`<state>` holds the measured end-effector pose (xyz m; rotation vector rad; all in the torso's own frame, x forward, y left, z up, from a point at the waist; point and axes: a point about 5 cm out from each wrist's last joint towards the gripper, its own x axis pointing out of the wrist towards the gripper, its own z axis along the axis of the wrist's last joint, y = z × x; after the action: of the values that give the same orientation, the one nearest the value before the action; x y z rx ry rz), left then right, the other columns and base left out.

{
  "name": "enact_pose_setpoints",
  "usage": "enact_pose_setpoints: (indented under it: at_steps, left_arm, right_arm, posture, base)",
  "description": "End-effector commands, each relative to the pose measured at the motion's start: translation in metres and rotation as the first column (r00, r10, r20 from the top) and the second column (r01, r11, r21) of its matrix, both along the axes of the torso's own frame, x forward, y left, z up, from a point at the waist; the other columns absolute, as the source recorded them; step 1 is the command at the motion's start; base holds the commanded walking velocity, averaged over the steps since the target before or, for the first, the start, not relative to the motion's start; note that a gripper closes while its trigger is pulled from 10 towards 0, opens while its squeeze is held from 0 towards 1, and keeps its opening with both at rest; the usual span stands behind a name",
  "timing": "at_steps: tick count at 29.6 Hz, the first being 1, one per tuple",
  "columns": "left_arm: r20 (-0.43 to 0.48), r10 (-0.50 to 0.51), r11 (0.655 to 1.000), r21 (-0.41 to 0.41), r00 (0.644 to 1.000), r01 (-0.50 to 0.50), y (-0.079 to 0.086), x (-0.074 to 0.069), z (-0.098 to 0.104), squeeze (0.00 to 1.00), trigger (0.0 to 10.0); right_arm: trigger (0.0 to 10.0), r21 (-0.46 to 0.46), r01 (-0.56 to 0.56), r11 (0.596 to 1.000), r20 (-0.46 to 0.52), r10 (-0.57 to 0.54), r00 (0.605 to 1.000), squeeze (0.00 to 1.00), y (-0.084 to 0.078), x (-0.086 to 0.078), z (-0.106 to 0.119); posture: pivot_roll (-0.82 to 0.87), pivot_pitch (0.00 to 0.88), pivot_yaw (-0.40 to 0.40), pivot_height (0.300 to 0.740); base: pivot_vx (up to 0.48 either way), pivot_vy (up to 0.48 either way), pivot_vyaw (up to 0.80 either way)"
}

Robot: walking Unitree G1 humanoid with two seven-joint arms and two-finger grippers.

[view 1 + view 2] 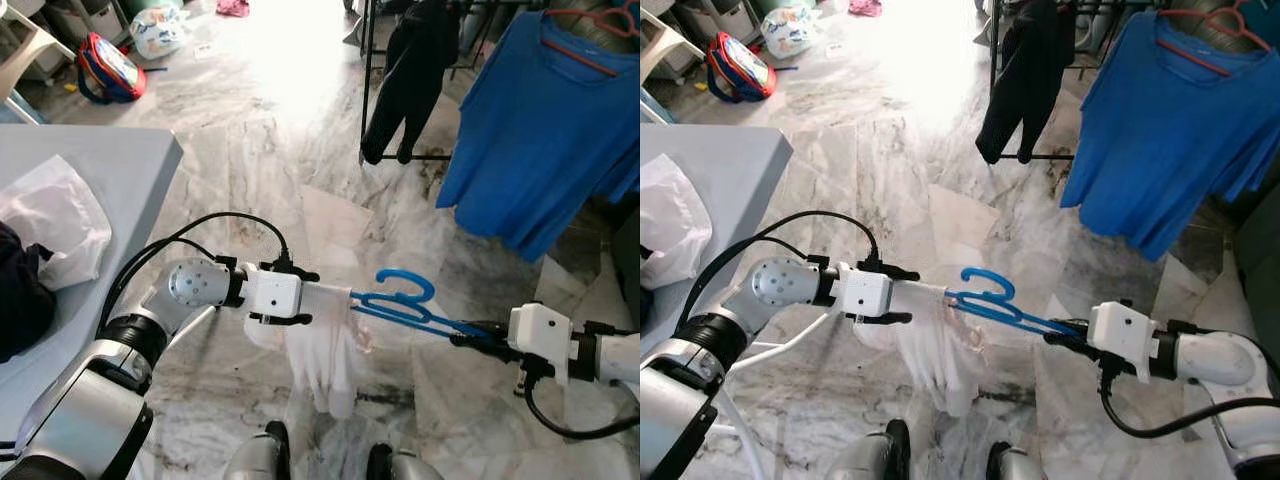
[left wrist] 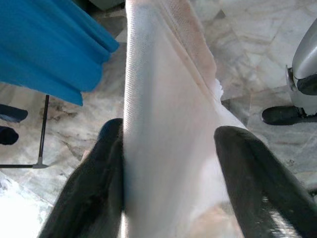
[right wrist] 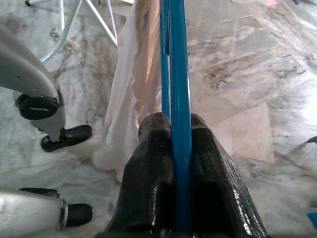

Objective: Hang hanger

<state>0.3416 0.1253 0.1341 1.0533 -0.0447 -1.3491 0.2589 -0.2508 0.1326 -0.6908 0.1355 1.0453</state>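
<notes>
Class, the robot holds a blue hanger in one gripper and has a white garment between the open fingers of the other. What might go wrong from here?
1. The right gripper pinches the blue hanger only at one far end, so it may twist or slip.
2. The white garment hangs bunched from one arm of the hanger, mostly off the hanger, and may slide off.
3. The blue shirt already crowds the rack.

Blue hanger (image 1: 405,300), white garment (image 1: 322,350), grey-veined marble floor (image 1: 260,150), seemingly pale.

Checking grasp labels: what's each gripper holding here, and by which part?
Right gripper: blue hanger, jaws shut on the end of one arm. Left gripper: nothing, fingers open around the white garment, which hangs from the hanger's other arm.
</notes>
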Motion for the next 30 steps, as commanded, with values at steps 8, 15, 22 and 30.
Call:
enact_pose_setpoints:
  at_steps: [8,15,22,30]
  left_arm:
    - [0.112,0.038,0.999,0.001,0.993,-0.039,-0.002,0.008,0.009,0.0,2.2]
    - [0.142,0.06,0.998,0.022,0.988,-0.064,0.001,0.01,0.008,0.0,10.0]
    - [0.129,0.041,0.997,0.053,0.991,-0.049,0.002,0.008,0.004,0.0,9.3]
    - [0.146,0.055,0.994,0.08,0.988,-0.068,0.0,0.009,-0.002,0.0,10.0]
  right_arm:
    - [10.0,0.003,0.022,1.0,0.052,-0.022,0.998,0.0,-0.001,0.005,0.001]
    - [10.0,-0.006,0.032,0.999,0.065,-0.032,0.997,0.0,0.0,0.008,0.0]
    - [10.0,-0.009,0.036,0.999,0.071,-0.036,0.997,0.0,0.0,0.009,-0.001]
    - [10.0,0.008,-0.005,1.0,0.075,0.004,0.997,0.0,0.01,0.012,0.0]
  posture:
    - [-0.01,0.26,0.083,0.74]
    - [-0.01,0.262,0.083,0.74]
    - [0.0,0.265,0.084,0.74]
    - [-0.01,0.265,0.088,0.74]
  base:
    - [0.0,0.0,0.0]
    - [0.0,0.0,0.0]
    - [0.0,0.0,0.0]
    - [0.0,0.0,0.0]
